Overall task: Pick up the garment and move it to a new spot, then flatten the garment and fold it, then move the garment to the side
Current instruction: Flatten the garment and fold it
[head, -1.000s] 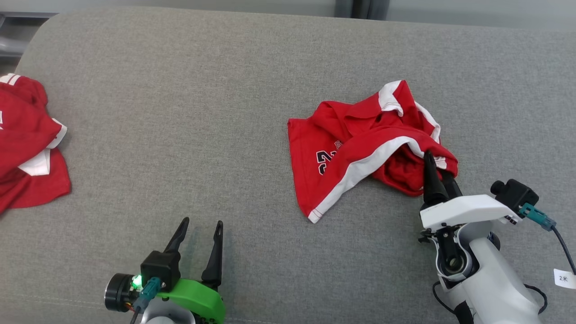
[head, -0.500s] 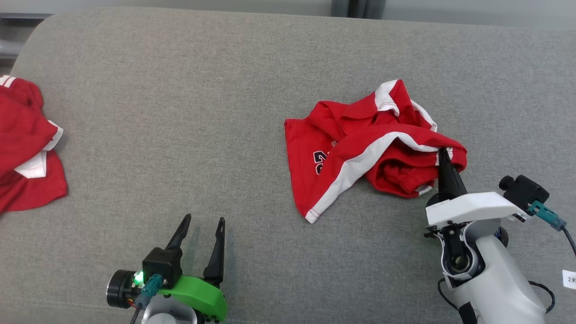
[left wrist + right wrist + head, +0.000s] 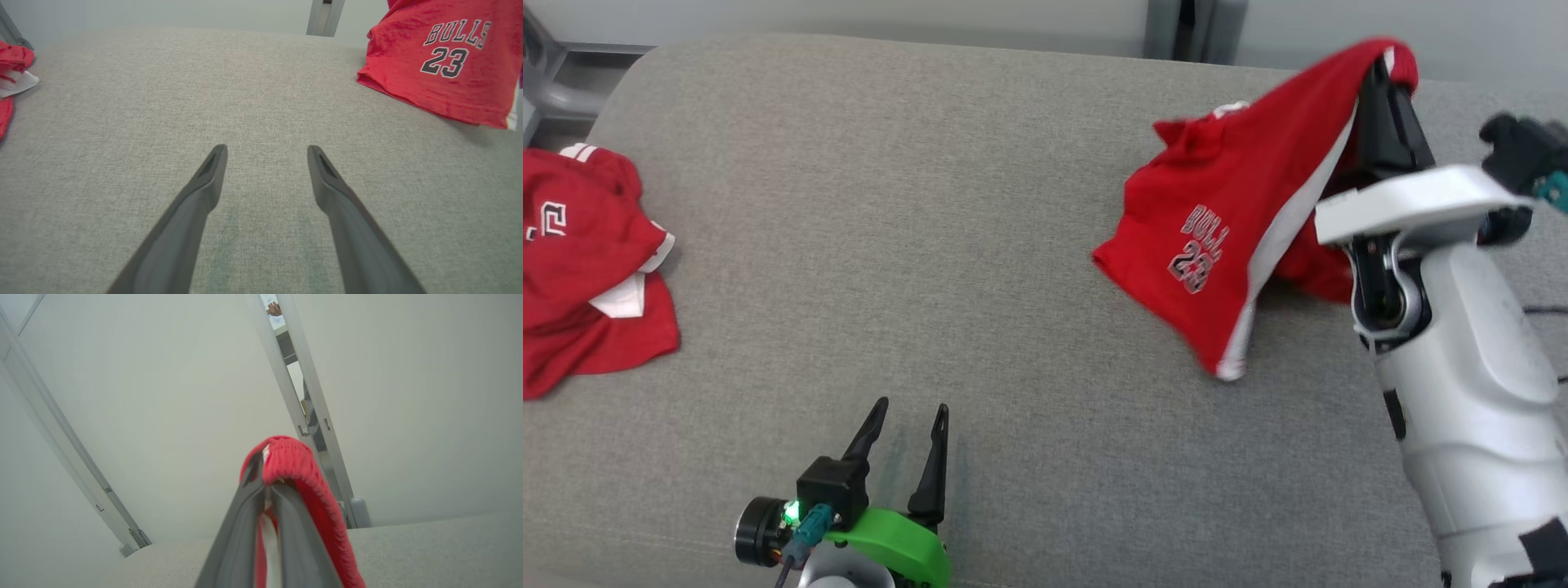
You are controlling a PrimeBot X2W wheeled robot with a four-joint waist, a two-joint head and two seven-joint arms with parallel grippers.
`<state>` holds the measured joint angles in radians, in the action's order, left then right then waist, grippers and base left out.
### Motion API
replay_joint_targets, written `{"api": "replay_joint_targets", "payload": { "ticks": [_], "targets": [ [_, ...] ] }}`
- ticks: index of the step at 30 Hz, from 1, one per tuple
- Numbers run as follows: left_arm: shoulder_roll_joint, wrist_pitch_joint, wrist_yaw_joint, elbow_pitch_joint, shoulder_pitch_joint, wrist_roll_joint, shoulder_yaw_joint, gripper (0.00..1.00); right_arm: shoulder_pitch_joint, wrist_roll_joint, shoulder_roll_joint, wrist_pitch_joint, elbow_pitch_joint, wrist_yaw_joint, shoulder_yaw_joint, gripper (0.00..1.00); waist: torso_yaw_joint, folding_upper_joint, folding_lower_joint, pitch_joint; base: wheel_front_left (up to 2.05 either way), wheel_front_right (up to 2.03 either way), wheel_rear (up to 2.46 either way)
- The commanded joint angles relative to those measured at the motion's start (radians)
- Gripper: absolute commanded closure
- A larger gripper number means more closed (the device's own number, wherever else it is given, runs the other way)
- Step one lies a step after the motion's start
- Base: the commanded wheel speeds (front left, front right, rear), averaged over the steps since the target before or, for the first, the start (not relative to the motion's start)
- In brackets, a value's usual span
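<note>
Head view: red garment [image 3: 1217,212] in clamped right claw [image 3: 1379,72] over cushion [image 3: 931,245].

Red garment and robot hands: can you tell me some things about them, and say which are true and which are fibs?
1. The right hand is shut on the red garment. True.
2. The left hand grips it too. False: it is open, holding nothing, above the grey cushion.
3. The red garment says BULLS 23. True.
4. The red garment lies folded flat. False: it hangs unfolded from the right hand.
5. A second red garment lies at the far left. True.
</note>
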<state>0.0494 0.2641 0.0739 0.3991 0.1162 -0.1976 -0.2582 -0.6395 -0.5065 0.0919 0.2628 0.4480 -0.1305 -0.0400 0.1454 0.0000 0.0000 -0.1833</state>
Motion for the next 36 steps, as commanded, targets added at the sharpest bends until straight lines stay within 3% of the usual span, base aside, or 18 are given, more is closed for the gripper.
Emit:
{"api": "replay_joint_targets", "payload": {
  "ticks": [1, 4, 9, 16, 19, 26, 30, 34, 35, 36],
  "targets": [
    [0.003, 0.000, -0.005, 0.003, -0.014, -0.015, -0.010, 0.00, -0.077, 0.036, 0.013, 0.003, 0.011, 0.000, -0.043, 1.00, 0.055, 0.0000, 0.0000, 0.032, 0.00, 0.00, 0.00],
    [0.003, 0.000, -0.016, 0.006, -0.031, -0.033, -0.022, 0.00, -0.229, 0.084, 0.027, -0.006, 0.055, 0.000, -0.147, 1.00, 0.101, 0.0000, 0.0000, 0.053, 0.00, 0.00, 0.00],
    [0.003, 0.000, -0.036, 0.009, -0.070, -0.063, -0.033, 0.00, -0.435, 0.088, -0.012, -0.037, 0.139, 0.000, -0.294, 1.00, 0.156, 0.0000, 0.0000, 0.089, 0.00, 0.00, 0.00],
    [0.003, 0.001, -0.052, -0.003, -0.097, -0.079, -0.032, 0.00, -0.531, 0.050, -0.040, -0.055, 0.223, 0.000, -0.398, 1.00, 0.156, 0.0000, 0.0000, 0.113, 0.00, 0.00, 0.00],
    [0.003, 0.000, -0.052, -0.010, -0.091, -0.079, -0.027, 0.00, -0.478, 0.059, -0.031, -0.089, 0.282, 0.000, -0.431, 1.00, 0.133, 0.0000, 0.0000, 0.104, 0.00, 0.00, 0.00],
    [0.003, 0.000, -0.040, -0.020, -0.049, -0.065, -0.021, 0.00, -0.198, -0.027, 0.128, -0.257, 0.502, 0.000, -0.406, 1.00, 0.082, 0.0000, 0.0000, 0.058, 0.00, 0.00, 0.00],
    [0.003, 0.000, -0.031, -0.021, -0.031, -0.047, -0.011, 0.00, -0.026, -0.105, 0.200, -0.259, 0.541, 0.000, -0.375, 1.00, 0.048, 0.0000, 0.0000, 0.035, 0.00, 0.00, 0.00],
    [0.003, 0.000, -0.022, -0.027, -0.014, -0.031, 0.005, 0.00, 0.083, -0.157, 0.212, -0.216, 0.545, 0.001, -0.351, 1.00, 0.005, 0.0000, 0.0000, 0.023, 0.00, 0.00, 0.00],
    [0.003, 0.000, -0.018, -0.028, -0.009, -0.026, 0.008, 0.00, 0.096, -0.161, 0.212, -0.199, 0.547, 0.001, -0.346, 0.56, -0.004, 0.0000, 0.0000, 0.022, 0.00, 0.00, 0.00],
    [0.003, 0.000, -0.015, -0.029, -0.004, -0.023, 0.008, 0.00, 0.111, -0.164, 0.206, -0.180, 0.542, 0.001, -0.347, 0.00, -0.014, 0.0000, 0.0000, 0.021, 0.00, 0.00, 0.00]
  ]
}}
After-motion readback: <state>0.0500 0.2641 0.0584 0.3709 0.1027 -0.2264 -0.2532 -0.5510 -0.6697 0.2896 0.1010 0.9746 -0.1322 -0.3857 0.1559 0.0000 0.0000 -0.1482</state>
